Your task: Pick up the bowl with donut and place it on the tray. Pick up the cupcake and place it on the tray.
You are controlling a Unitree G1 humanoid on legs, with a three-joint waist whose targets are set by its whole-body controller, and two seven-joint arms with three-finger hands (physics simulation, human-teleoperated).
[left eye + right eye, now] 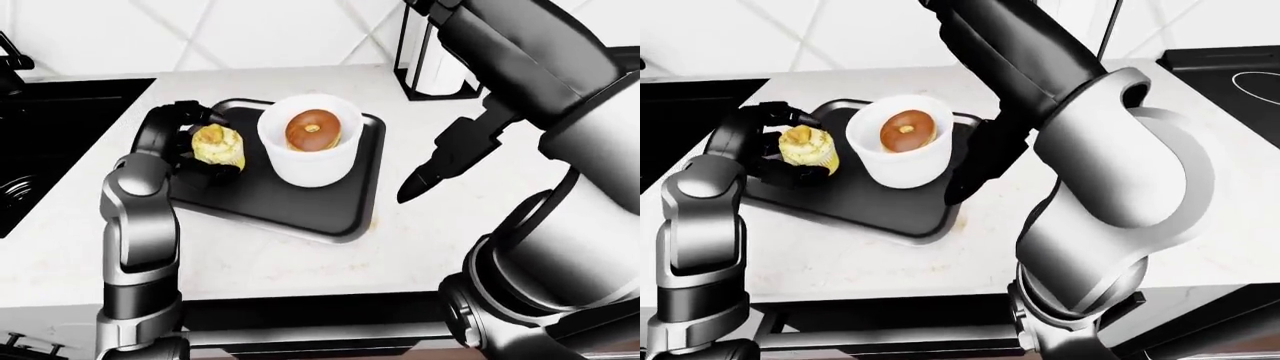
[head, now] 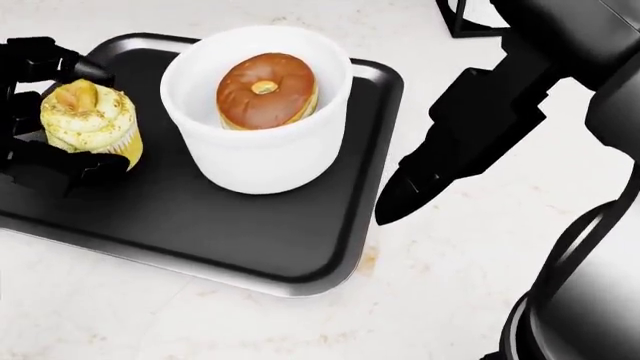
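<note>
Cupcake (image 2: 92,124) sits at the black tray's (image 2: 250,232) left edge, left hand (image 2: 40,120) fingers closed around it. White bowl (image 2: 255,150) with donut (image 2: 265,88) just beside, on tray. Right hand (image 2: 440,161) off tray's right, empty, fingers together.

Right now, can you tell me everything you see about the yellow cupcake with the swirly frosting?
The yellow cupcake with swirly frosting has pale yellow icing dotted with golden crumbs and a golden bit on top, above a yellow ridged base. It stands roughly upright over the left part of the black tray, beside the white bowl. The black left hand has fingers curled around it. Whether it rests on the tray is unclear.
</note>
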